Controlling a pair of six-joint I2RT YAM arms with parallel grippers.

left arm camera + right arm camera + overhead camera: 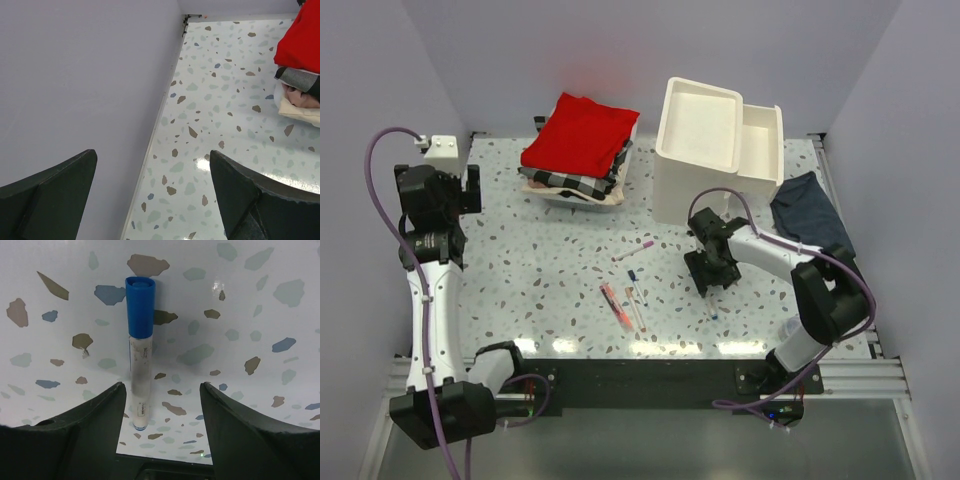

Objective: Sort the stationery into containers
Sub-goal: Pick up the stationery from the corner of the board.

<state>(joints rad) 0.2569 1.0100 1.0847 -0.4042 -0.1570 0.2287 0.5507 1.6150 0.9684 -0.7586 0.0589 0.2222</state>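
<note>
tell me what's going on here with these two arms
The right tool hangs open over a white pen with a blue cap lying on the table, one finger on each side, not gripping it. The left tool sits open at the far left, holding nothing. Mid-table lie more pens, in front of the white drawer box.

Pale lilac walls point(620, 50) on three sides of a glossy speckled tabletop point(520, 280), bright glare patches.
</note>
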